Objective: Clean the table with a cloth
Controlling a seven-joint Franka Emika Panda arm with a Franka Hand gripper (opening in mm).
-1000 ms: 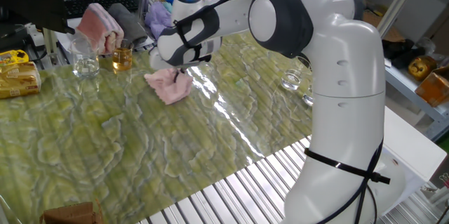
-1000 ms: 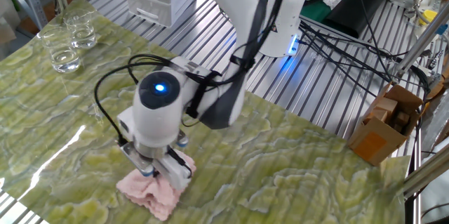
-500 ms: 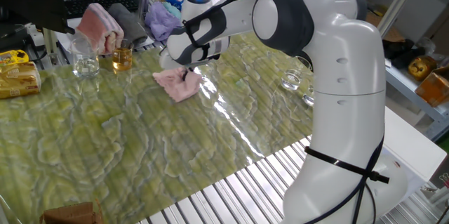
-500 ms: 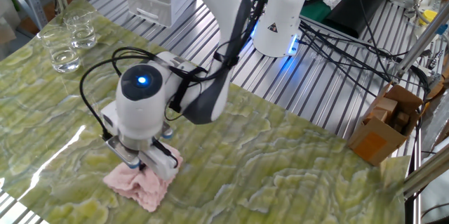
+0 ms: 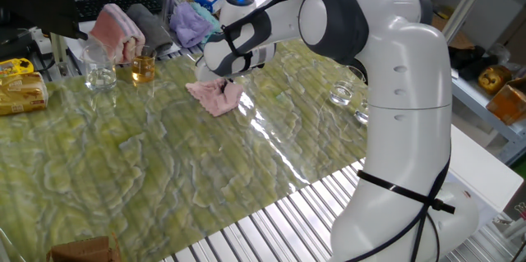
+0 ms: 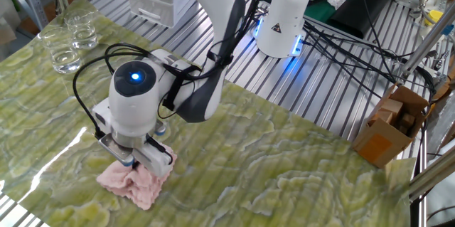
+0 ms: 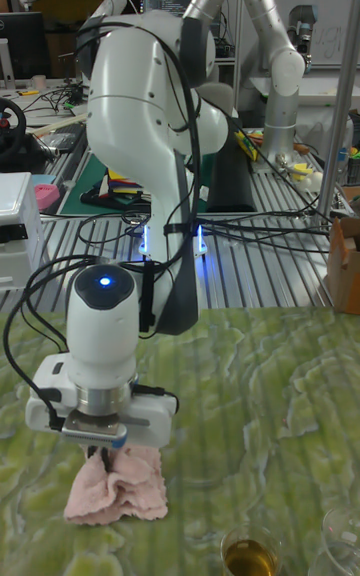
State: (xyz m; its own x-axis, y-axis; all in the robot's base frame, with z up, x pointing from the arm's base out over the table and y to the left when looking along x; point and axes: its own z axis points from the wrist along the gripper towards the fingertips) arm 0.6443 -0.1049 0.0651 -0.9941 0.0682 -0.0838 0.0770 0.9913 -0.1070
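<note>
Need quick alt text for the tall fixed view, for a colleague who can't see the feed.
A white robot arm's gripper presses straight down onto a crumpled pale pink cloth on the glossy yellow-green marbled table. A small glass of amber liquid stands at the bottom edge, and another robot arm stands in the background.

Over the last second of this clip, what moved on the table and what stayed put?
The gripper, pressing down on the cloth, dragged it across the table: rightward and toward the far edge in one fixed view, leftward in the other. It is clamped on the cloth. The glasses, the amber-filled glass and the folded towel stayed where they were.
</note>
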